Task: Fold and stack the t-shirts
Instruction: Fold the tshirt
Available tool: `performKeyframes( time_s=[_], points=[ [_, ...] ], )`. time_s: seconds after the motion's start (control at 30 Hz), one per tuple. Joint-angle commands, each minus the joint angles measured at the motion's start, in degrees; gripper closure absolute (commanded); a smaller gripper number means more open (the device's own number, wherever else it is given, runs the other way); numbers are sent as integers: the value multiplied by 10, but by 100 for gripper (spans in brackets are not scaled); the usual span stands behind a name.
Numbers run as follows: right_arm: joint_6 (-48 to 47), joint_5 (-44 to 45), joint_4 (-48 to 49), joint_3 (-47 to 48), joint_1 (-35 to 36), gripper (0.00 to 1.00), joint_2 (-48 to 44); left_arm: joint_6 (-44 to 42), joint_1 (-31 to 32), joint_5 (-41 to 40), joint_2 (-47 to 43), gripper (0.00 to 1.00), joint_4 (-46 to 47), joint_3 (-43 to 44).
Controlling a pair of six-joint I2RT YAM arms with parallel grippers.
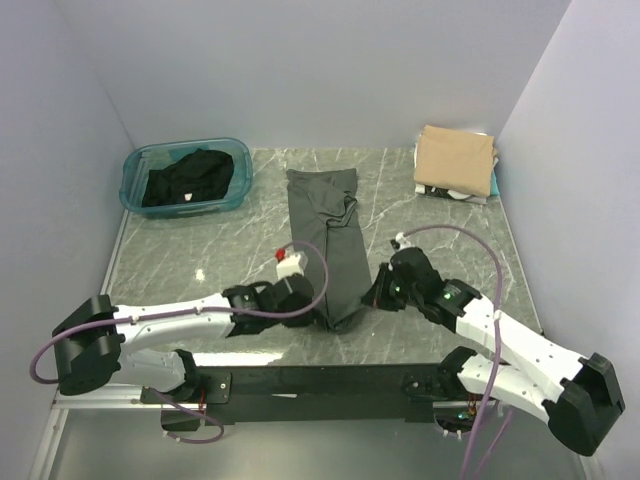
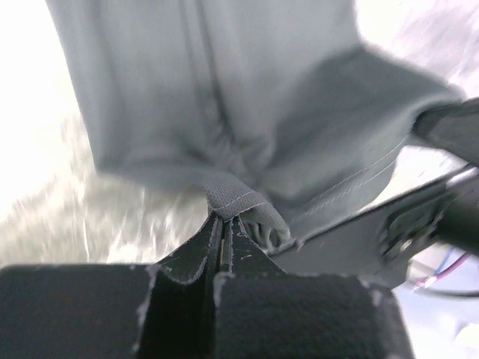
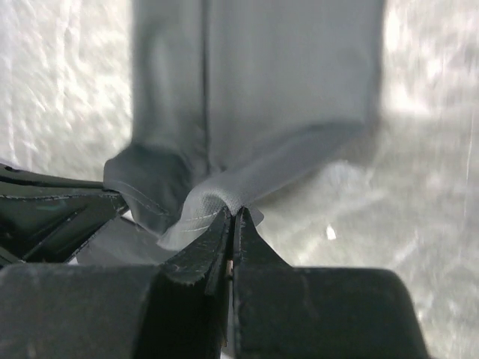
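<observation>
Grey marble tabletop (image 1: 220,240), pale walls (image 1: 300,70); left claw (image 2: 223,224), right claw (image 3: 232,218) each clamped on charcoal t-shirt (image 1: 325,225) hem.

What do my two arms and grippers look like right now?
The left arm and right arm have white link shells and bulky black joint housings. A purple cable loops along each. The left wrist carries a small white block with a red tip. The left gripper and right gripper each have two black fingers with rough, white-flecked edges.
</observation>
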State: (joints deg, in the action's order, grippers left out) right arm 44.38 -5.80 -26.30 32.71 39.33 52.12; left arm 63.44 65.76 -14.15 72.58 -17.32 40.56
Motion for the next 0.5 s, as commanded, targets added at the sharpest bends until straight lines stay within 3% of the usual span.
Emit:
performKeyframes(
  time_s=[0.0,0.47],
  points=[
    [-23,51,46,53,-9,100,26,-61,-48,-8,-13,99,26,44],
    [-76,13,79,233,-112,100,228,-165,-223,22,88,99,44,178]
  ],
)
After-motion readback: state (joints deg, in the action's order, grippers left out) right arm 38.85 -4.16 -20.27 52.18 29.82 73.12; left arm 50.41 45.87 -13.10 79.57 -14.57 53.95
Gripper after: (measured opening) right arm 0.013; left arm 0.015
